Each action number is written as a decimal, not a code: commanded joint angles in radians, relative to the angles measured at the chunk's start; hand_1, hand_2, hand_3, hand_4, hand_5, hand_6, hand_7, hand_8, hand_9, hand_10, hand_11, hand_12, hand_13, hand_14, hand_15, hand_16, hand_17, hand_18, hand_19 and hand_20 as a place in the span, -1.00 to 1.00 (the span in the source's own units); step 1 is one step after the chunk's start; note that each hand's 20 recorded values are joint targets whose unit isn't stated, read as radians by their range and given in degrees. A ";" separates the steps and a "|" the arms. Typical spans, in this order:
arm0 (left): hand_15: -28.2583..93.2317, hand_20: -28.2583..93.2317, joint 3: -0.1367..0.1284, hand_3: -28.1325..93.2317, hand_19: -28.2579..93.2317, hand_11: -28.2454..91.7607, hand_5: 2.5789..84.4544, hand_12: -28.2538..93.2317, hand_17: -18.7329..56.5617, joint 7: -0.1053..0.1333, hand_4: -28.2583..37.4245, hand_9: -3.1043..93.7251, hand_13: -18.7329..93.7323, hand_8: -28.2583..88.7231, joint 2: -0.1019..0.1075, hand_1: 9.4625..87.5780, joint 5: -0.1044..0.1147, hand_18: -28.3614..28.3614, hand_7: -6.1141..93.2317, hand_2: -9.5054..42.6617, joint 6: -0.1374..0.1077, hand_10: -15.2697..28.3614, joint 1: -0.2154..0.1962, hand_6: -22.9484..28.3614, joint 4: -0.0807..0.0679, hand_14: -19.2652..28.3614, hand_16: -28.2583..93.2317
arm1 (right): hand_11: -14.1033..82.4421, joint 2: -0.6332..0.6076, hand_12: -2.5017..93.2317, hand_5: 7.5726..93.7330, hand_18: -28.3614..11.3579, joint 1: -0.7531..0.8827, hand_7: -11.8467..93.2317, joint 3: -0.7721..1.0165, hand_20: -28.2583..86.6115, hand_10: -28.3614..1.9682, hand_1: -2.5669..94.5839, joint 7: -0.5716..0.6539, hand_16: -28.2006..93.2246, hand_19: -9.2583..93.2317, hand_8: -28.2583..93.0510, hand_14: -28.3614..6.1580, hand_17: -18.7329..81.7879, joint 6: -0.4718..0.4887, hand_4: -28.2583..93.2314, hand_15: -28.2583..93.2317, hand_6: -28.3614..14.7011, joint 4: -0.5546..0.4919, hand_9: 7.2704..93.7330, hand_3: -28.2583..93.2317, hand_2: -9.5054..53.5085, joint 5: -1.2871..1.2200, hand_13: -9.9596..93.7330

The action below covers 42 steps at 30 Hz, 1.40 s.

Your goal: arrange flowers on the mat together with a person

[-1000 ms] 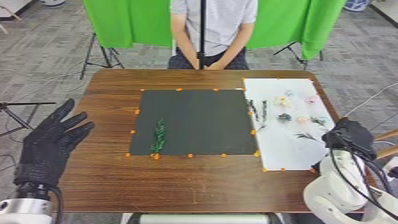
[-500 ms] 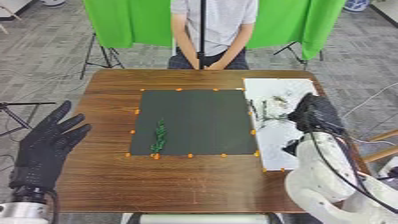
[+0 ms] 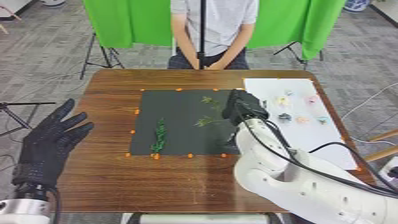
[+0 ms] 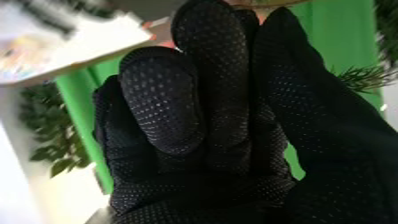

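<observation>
The black-gloved right hand (image 3: 244, 106) hides part of the dark rectangular mat (image 3: 185, 112); small pale flowers (image 3: 303, 120) look blurred.

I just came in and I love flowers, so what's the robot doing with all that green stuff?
The robot is putting together a flower picture. Its right hand is holding some leafy green sprigs over the right part of the dark mat. Another green sprig already lies on the mat's left part. Small pale flowers are on the white sheet next to the mat. The left hand is open, off to the left.
</observation>
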<state>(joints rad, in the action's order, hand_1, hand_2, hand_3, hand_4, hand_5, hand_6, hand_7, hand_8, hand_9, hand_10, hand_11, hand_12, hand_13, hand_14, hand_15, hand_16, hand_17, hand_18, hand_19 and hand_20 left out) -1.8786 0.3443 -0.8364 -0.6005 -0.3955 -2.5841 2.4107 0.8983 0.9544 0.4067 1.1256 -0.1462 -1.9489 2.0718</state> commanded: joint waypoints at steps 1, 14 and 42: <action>0.20 -0.36 0.014 0.70 0.13 -0.21 -0.31 -0.36 -0.70 -0.040 -0.92 -0.31 -0.29 -0.66 0.004 -0.69 -0.019 0.71 -0.68 -0.32 0.020 0.44 0.030 0.11 -0.004 0.78 -0.66 | -0.07 0.120 -0.51 0.96 -0.67 -0.089 -0.49 -0.096 -0.11 0.15 0.15 -0.009 -0.23 1.00 -0.43 0.12 0.35 0.063 -0.91 0.48 0.37 0.102 1.00 0.49 -1.00 -0.044 0.78; 0.20 -0.36 0.039 0.70 0.13 -0.21 -0.31 -0.36 -0.70 -0.062 -0.91 -0.31 -0.29 -0.66 0.017 -0.69 -0.026 0.71 -0.68 -0.32 0.030 0.43 0.087 0.11 -0.018 0.78 -0.66 | 0.06 0.234 -0.56 1.00 -0.75 -0.166 -0.42 -0.201 -0.04 0.11 0.03 0.019 -0.22 1.00 -0.49 0.09 0.37 0.163 -0.88 0.48 0.40 0.195 1.00 0.51 -0.92 -0.100 0.83; 0.20 -0.36 0.081 0.70 0.13 -0.21 -0.31 -0.36 -0.70 -0.061 -0.86 -0.32 -0.29 -0.66 0.037 -0.68 -0.023 0.71 -0.68 -0.32 0.015 0.43 0.123 0.11 -0.029 0.78 -0.66 | 0.17 0.286 -0.63 1.00 -0.86 -0.124 -0.23 -0.182 0.06 0.08 -0.16 0.019 -0.20 1.00 -0.81 0.03 0.43 0.270 -0.86 0.46 0.42 0.195 1.00 0.44 -0.58 -0.118 0.90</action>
<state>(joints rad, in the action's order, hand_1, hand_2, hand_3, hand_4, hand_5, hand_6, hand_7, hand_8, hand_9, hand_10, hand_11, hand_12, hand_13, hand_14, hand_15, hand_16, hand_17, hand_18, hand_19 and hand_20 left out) -1.8121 0.2838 -0.8051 -0.6244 -0.3752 -2.4590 2.3901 1.1671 0.8419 0.2365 1.1395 0.1434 -1.7648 1.9277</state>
